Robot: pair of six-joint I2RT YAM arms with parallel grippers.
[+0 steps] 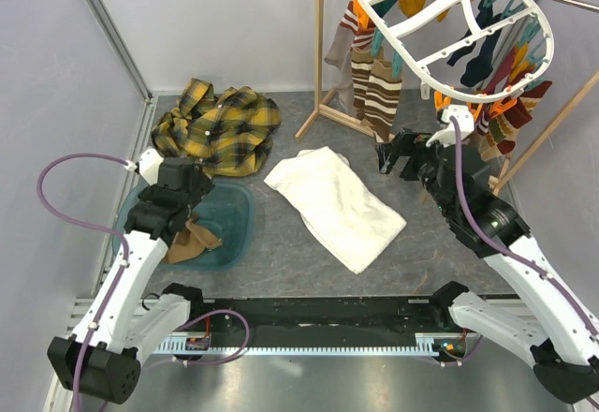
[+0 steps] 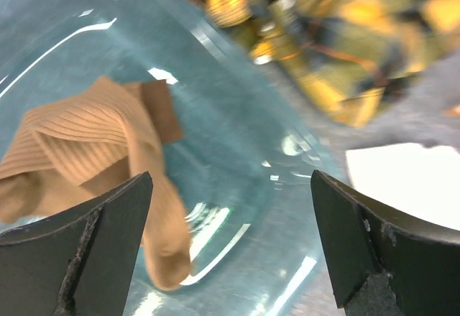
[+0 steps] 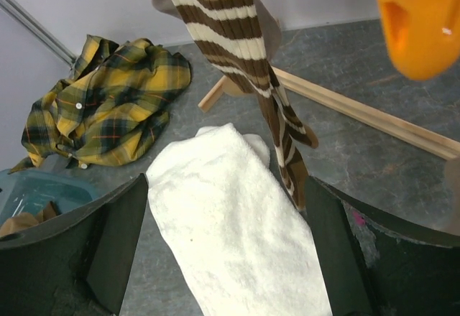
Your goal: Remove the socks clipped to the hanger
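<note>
The white oval hanger [image 1: 440, 56] hangs at the top right, with several socks clipped to it: brown-cream striped socks [image 1: 374, 94], navy [image 1: 479, 51], mustard and maroon-striped ones. A tan sock [image 1: 192, 240] lies in the teal tub [image 1: 239, 208]; it also shows in the left wrist view [image 2: 86, 136]. My left gripper [image 1: 183, 208] [image 2: 230, 251] is open and empty above the tub. My right gripper [image 1: 395, 154] [image 3: 226, 258] is open and empty just below the striped socks; one striped sock [image 3: 230, 36] hangs right in front of it, beside an orange clip [image 3: 420, 21].
A yellow-black plaid shirt [image 1: 217, 124] lies at the back left. A white towel [image 1: 335, 204] lies mid-table, under the right gripper's view [image 3: 230, 237]. The wooden rack frame [image 1: 323, 47] stands at the back right, its base bar on the floor [image 3: 374, 122].
</note>
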